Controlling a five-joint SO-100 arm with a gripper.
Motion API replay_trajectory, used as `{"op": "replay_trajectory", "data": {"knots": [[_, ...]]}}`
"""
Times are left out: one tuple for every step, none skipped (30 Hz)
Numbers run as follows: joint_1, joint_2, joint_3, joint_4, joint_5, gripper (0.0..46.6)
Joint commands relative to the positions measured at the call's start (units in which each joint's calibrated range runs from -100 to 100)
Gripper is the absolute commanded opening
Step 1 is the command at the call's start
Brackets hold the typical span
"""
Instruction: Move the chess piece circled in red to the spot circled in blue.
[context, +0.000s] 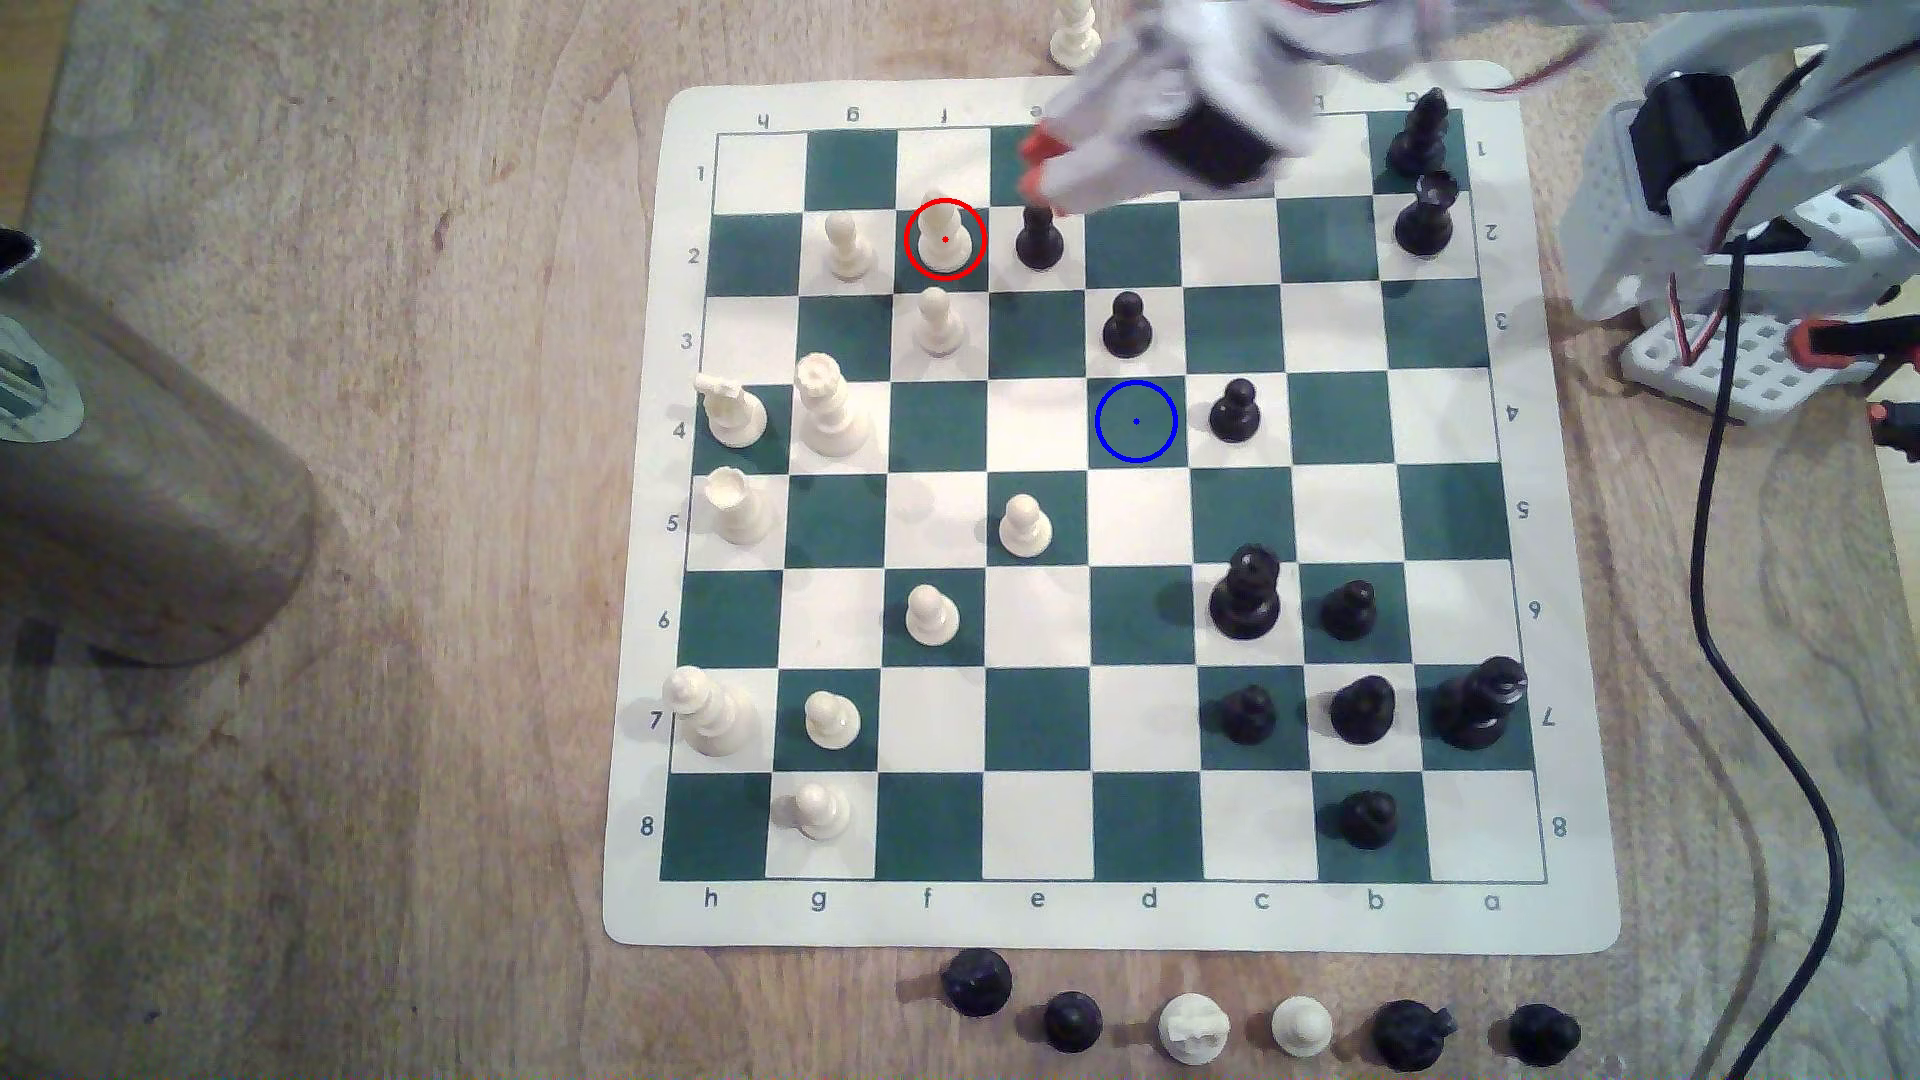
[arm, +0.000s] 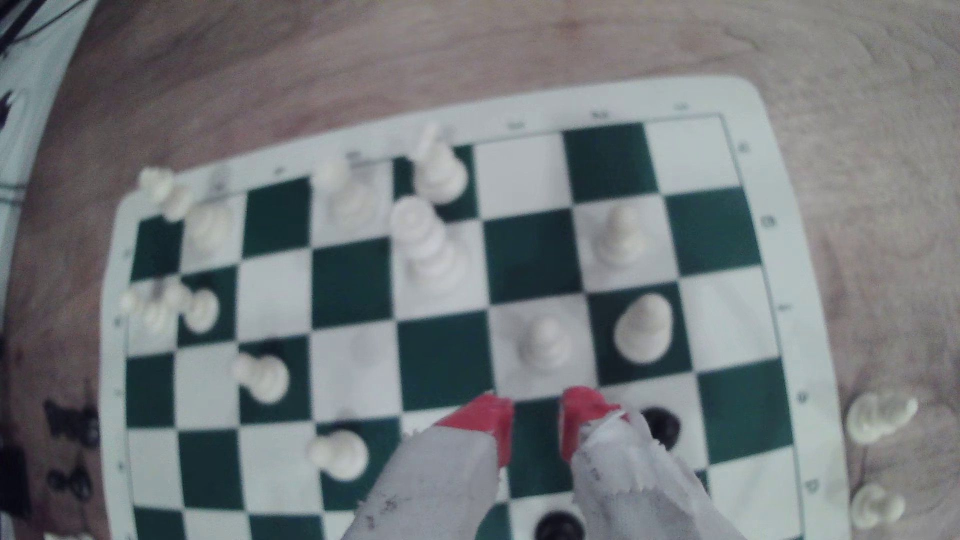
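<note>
Bishop red-ringed, f2 | blue ring d4 | pincer parted, empty

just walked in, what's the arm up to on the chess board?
The SO-100 arm is reaching over the board's far edge in the exterior view, its tool open and empty, red-tipped fingers apart. The red-circled white chess piece stands untouched on its green square, beside a black pawn. The blue-circled spot is vacant. Nothing is gripped yet.
</note>
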Motion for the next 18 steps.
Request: {"op": "replay_trajectory", "data": {"knots": [[3.05,11.85,-17.26,1.88,-1.51,8.3],[4.15,15.93,-20.34,2.21,-2.05,9.3],[4.85,18.9,-22.33,2.29,-2.3,10.0],[5.16,20.51,-23.33,2.29,-2.49,10.3],[5.48,22.12,-24.42,2.46,-2.64,10.5],[5.79,23.65,-25.32,2.46,-2.78,10.6],[6.18,25.09,-26.05,2.46,-2.93,10.7],[6.49,26.37,-26.68,2.46,-3.08,10.9],[6.73,27.3,-27.14,2.46,-3.13,11.0],[7.04,28.32,-27.5,2.46,-3.13,11.3],[7.67,29.68,-27.59,1.97,-3.13,12.0],[7.9,30.19,-27.59,1.64,-3.13,12.4],[8.21,30.7,-27.59,1.15,-3.08,12.6],[8.37,31.04,-27.59,0.9,-2.98,12.8],[8.68,31.71,-27.68,0.25,-2.88,13.1],[8.76,32.05,-27.68,0.16,-2.83,13.2],[8.76,32.39,-27.68,0.08,-2.78,13.2],[8.76,32.82,-27.68,-0.16,-2.78,13.2]]}}
